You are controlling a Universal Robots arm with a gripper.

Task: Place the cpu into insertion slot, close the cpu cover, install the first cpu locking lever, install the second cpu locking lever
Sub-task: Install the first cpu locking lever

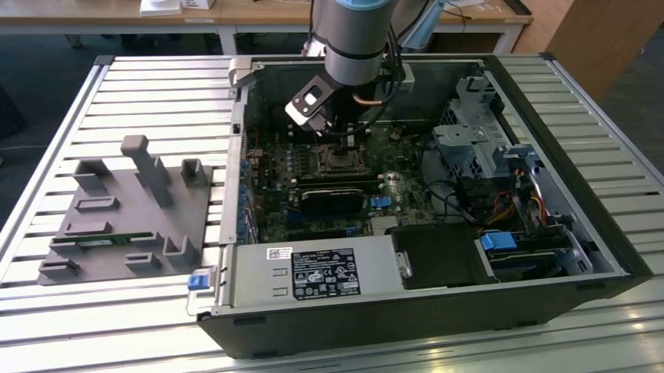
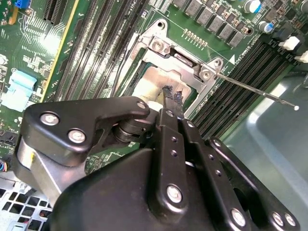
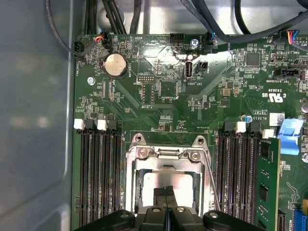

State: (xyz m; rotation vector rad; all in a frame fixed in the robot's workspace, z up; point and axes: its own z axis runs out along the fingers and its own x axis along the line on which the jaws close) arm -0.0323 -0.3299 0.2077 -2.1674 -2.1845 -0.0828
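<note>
Shut tight and holding nothing, the pincer (image 3: 166, 191) sets its tips on the cpu (image 3: 184, 185) through the lowered cpu cover (image 3: 136, 183), seemingly to seat it.

One of each but the last
One computer case (image 1: 415, 318), one grey fixture (image 1: 135, 221), one gripper (image 3: 165, 192), one cpu cover (image 3: 163, 164), one cpu (image 3: 182, 190), one coin battery (image 3: 115, 65), two green memory modules (image 3: 268, 187).

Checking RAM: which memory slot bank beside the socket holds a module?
The bank nearest the light-blue clip: a green memory module stands there; the other bank is bare.
</note>
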